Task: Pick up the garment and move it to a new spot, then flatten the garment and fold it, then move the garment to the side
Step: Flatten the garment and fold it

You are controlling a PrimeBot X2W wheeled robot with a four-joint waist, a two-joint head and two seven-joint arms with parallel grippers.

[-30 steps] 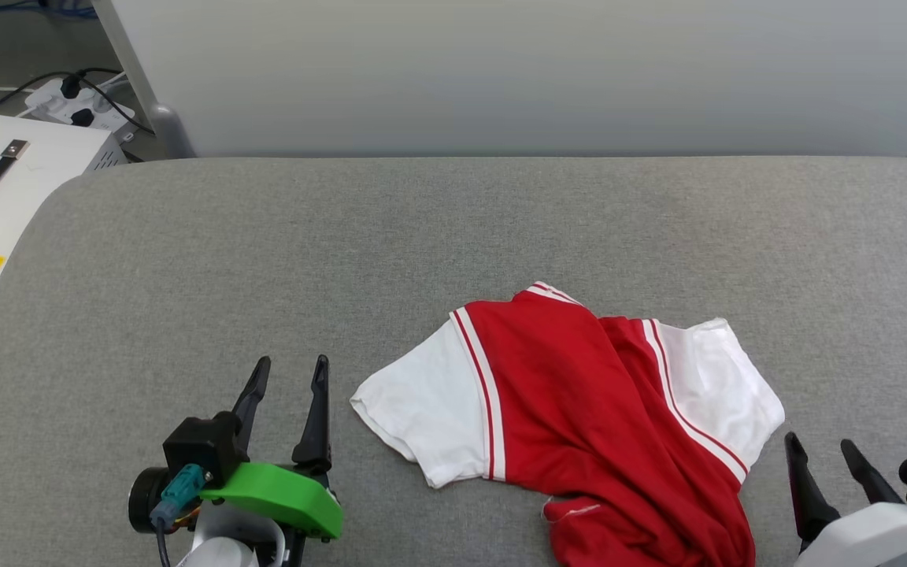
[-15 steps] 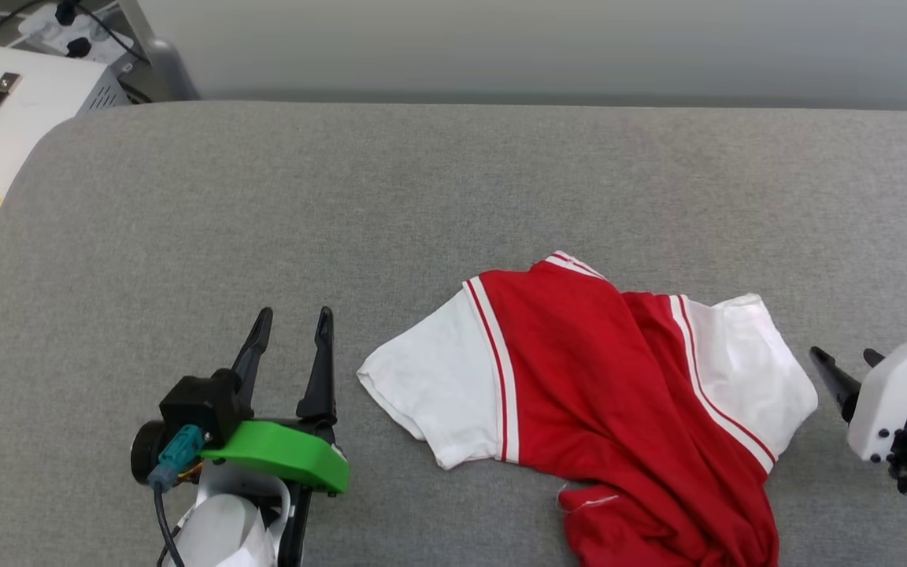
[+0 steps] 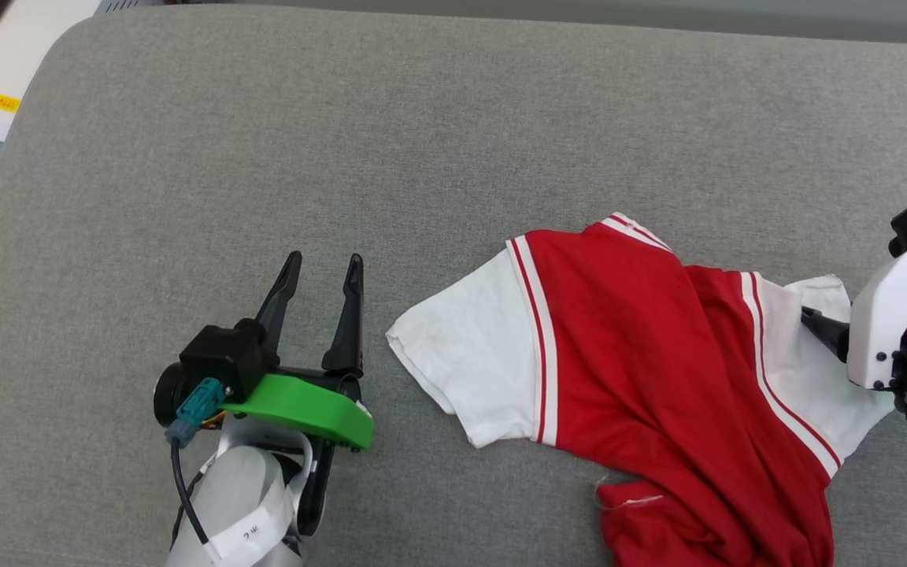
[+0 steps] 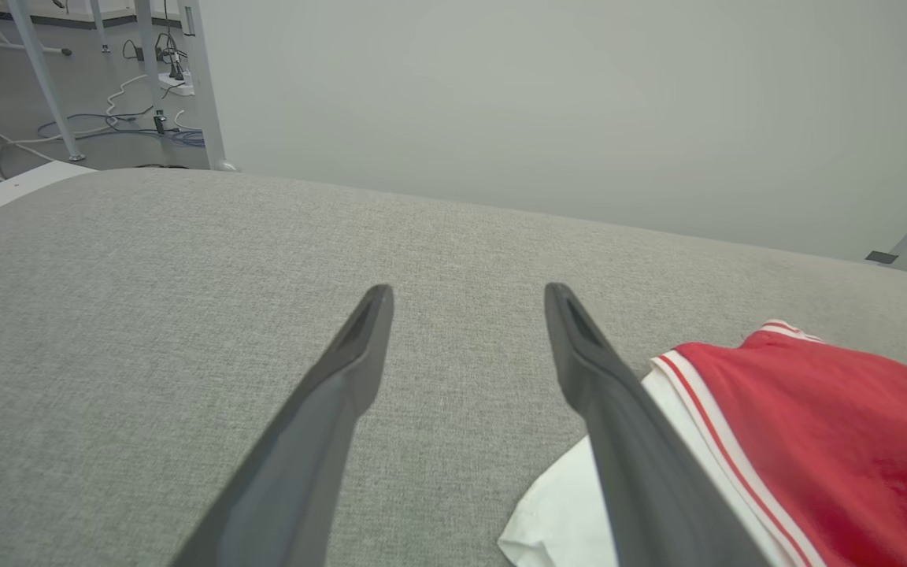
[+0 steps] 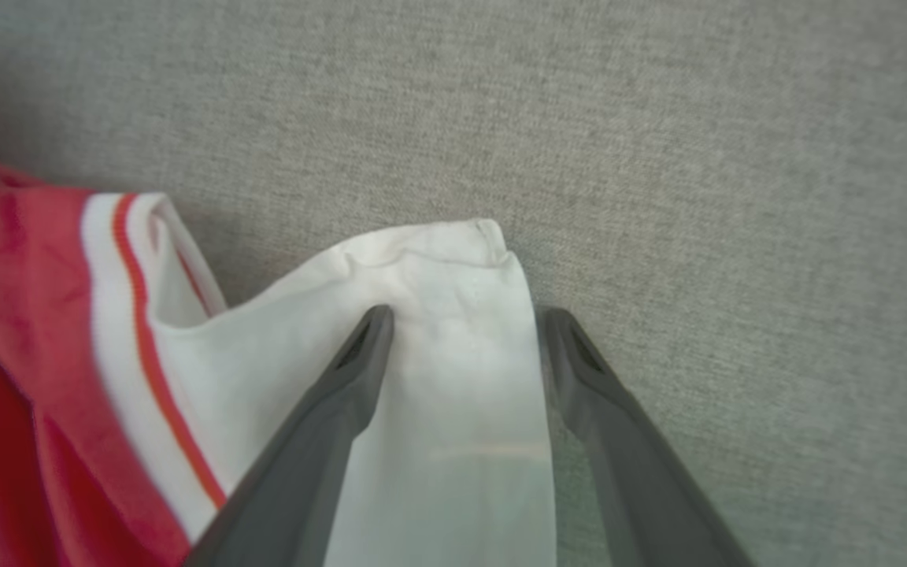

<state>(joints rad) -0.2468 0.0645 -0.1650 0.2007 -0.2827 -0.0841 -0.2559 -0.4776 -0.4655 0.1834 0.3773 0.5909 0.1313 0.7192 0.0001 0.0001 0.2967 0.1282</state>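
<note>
1. Grey woven surface (image 3: 264, 118): lying flat and coarse-textured, carrying everything.
2. Garment (image 3: 627, 339): lying rumpled right of centre, soft red body bunching, sleeves splaying.
3. Right gripper (image 5: 461, 319): jaws spread, straddling the white sleeve (image 5: 453, 394). Possibly not touching yet, since the view is blurring. Pick-up looks to be starting. Next move is calling for closing on fabric.
4. Left gripper (image 3: 324, 260): jaws parted, holding nothing, hovering just beside the other sleeve.

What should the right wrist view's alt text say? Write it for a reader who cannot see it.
The right hand, dark fingers spread open, straddles the white sleeve end of the red garment. The garment lies on a grey fabric surface.
</note>
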